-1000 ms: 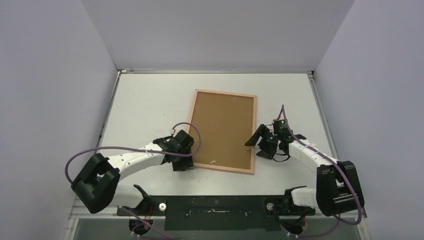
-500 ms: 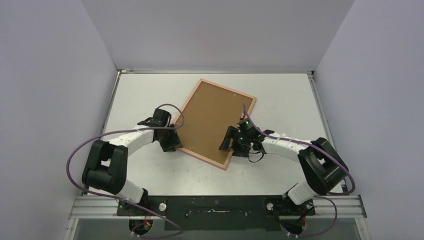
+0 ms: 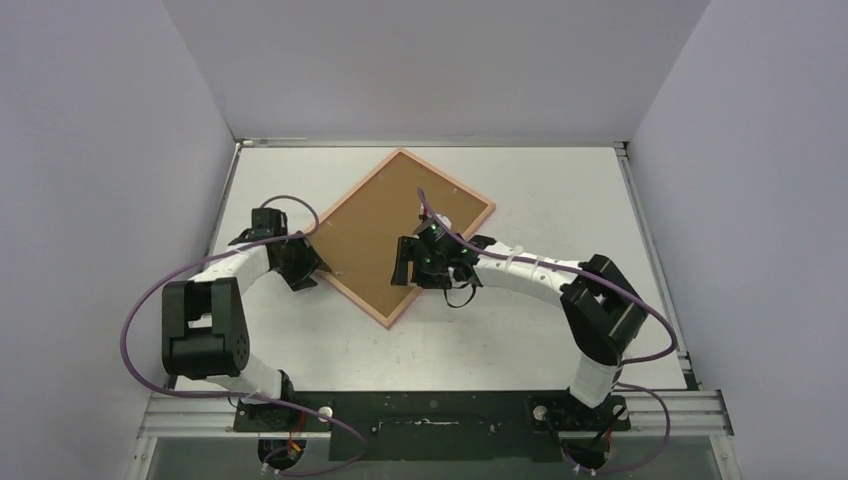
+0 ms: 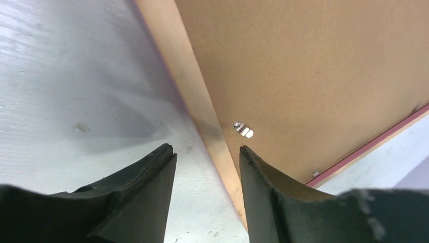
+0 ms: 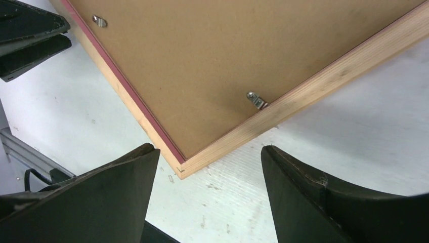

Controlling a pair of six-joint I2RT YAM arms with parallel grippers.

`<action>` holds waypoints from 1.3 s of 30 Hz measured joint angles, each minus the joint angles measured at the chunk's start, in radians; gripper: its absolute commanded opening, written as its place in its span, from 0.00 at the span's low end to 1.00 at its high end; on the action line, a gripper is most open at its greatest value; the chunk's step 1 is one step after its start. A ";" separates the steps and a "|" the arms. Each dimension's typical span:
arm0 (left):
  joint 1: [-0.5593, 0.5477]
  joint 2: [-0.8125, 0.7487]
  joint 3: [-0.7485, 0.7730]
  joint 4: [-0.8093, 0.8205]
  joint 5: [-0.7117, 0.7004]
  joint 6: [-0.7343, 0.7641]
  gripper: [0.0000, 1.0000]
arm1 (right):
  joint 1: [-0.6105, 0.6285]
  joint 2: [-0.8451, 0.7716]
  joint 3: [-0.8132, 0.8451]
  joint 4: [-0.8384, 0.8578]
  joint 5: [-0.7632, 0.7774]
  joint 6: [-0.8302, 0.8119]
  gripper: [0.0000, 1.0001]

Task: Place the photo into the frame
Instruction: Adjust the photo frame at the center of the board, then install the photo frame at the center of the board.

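Frame [image 3: 447, 177], thin, rectangular, light-wood back up, lying cornerwise on white table [image 3: 560, 180] | brown fibreboard backing panel [image 3: 385, 225] inside | left gripper [image 4: 206, 152] narrowly parted astride left rail | right gripper [image 5: 210, 149] wide over near corner

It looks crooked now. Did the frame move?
Yes. The frame turned clockwise and slid left, one corner now pointing at the table's back edge.

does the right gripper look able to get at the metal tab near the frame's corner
Probably yes: the right gripper is open just short of the frame corner, and the metal tab lies uncovered ahead of it.
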 measured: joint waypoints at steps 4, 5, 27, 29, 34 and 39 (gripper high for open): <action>0.066 0.003 0.001 0.027 0.060 -0.008 0.54 | -0.023 -0.036 0.069 -0.071 0.005 -0.089 0.69; 0.078 0.006 0.006 0.035 0.072 -0.010 0.54 | -0.029 -0.029 0.095 -0.072 -0.007 -0.105 0.66; 0.135 0.168 0.134 -0.006 0.128 0.040 0.29 | -0.025 0.667 0.830 0.042 -0.356 -0.026 0.52; 0.135 0.188 0.138 -0.014 0.127 0.043 0.28 | -0.018 0.671 0.830 0.060 -0.359 -0.010 0.52; 0.135 0.205 0.140 -0.018 0.133 0.044 0.27 | -0.005 0.672 0.830 0.072 -0.360 0.002 0.52; 0.135 0.205 0.140 -0.019 0.133 0.043 0.25 | 0.005 0.673 0.828 0.071 -0.362 0.002 0.51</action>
